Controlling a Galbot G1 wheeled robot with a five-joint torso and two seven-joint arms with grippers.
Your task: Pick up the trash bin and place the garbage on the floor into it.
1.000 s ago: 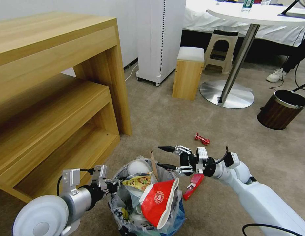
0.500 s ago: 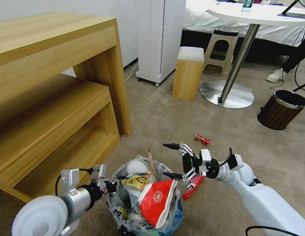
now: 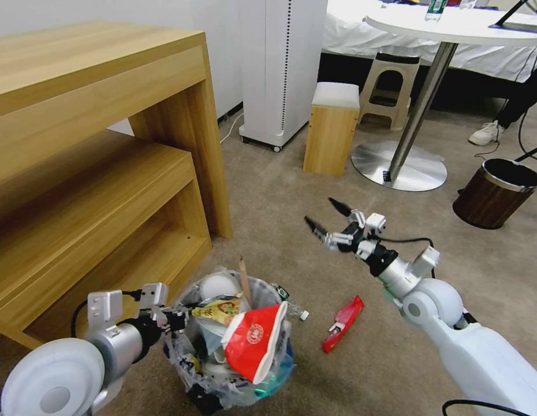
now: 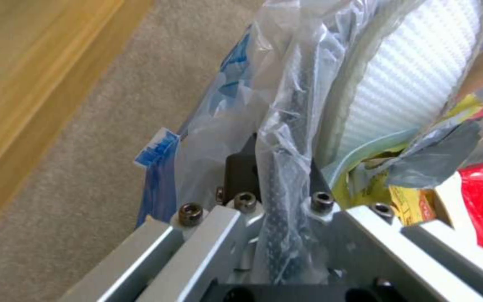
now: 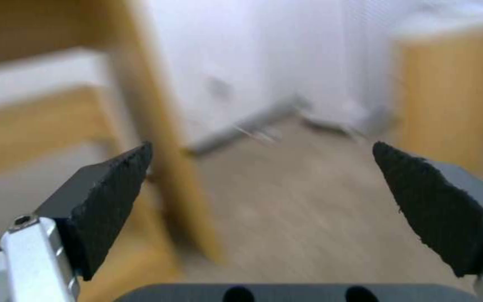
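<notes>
1. Red wrapper (image 3: 342, 323): one lies flat on the carpet (image 3: 280, 190), near one full bin (image 3: 234, 346).
2. Left tool (image 3: 170, 319) pinches the bin's rim, low by the wooden shelf (image 3: 95, 190).
3. Right tool (image 3: 329, 219) hangs above the carpet with fingers spread wide, holding nothing.

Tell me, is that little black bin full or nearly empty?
Full: the trash bin is heaped above its rim, a red-white crushed bowl and wooden stick poking out.
</notes>
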